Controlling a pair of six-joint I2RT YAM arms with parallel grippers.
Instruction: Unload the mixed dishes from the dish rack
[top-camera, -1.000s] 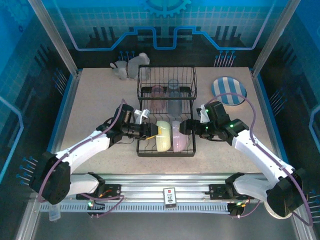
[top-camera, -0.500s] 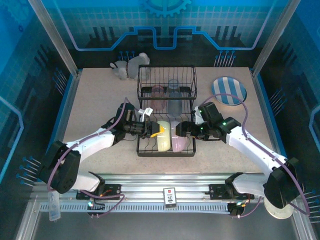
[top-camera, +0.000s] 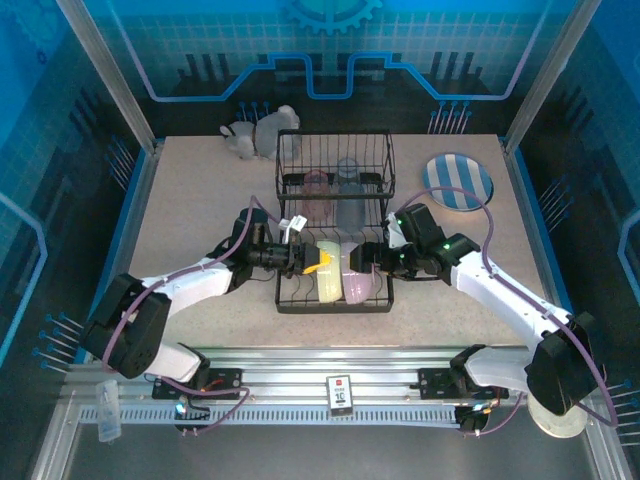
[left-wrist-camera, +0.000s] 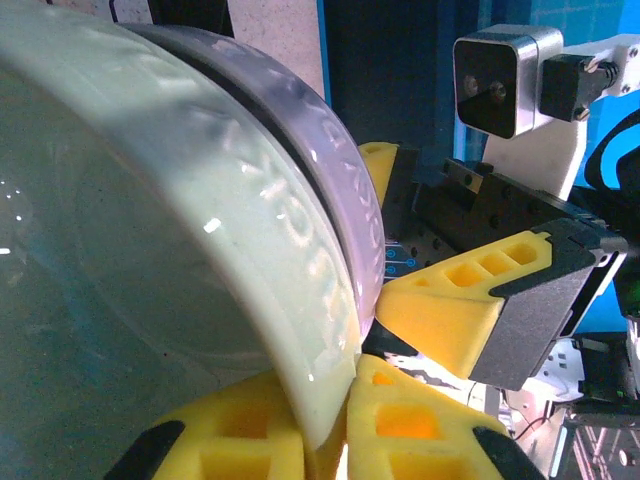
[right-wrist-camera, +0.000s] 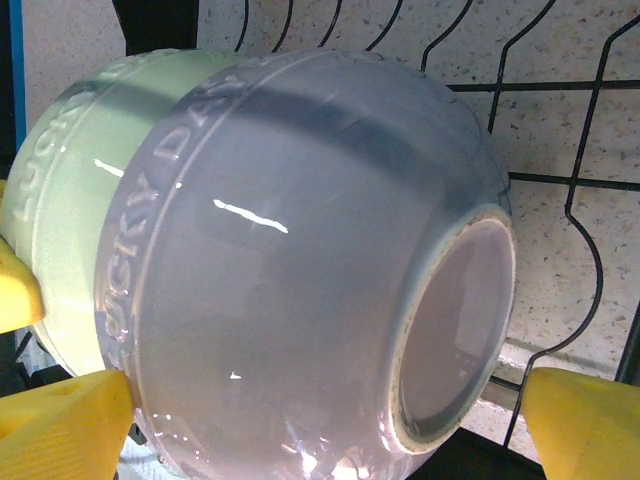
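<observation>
Bowls stand on edge, nested together, in the low front tier of the dish rack (top-camera: 330, 310), propped by its curved wires. The left gripper (top-camera: 312, 263) is pinching the rim of the green bowl (left-wrist-camera: 150, 250), its yellow fingers (left-wrist-camera: 420, 450) pressed on either face of the lip, a hold suited to drawing it out sideways. The right gripper (top-camera: 368, 258) is spread wide, straddling the lavender bowl (right-wrist-camera: 300, 250) without clamping it, probably to steady it or take it next. Behind, on the raised tier, a pink tumbler (top-camera: 316, 187) and a blue-grey tumbler (top-camera: 347, 175) wait. Farther back a striped plate (top-camera: 458, 182) lies flat on the table (top-camera: 200, 200), apparently already unloaded.
</observation>
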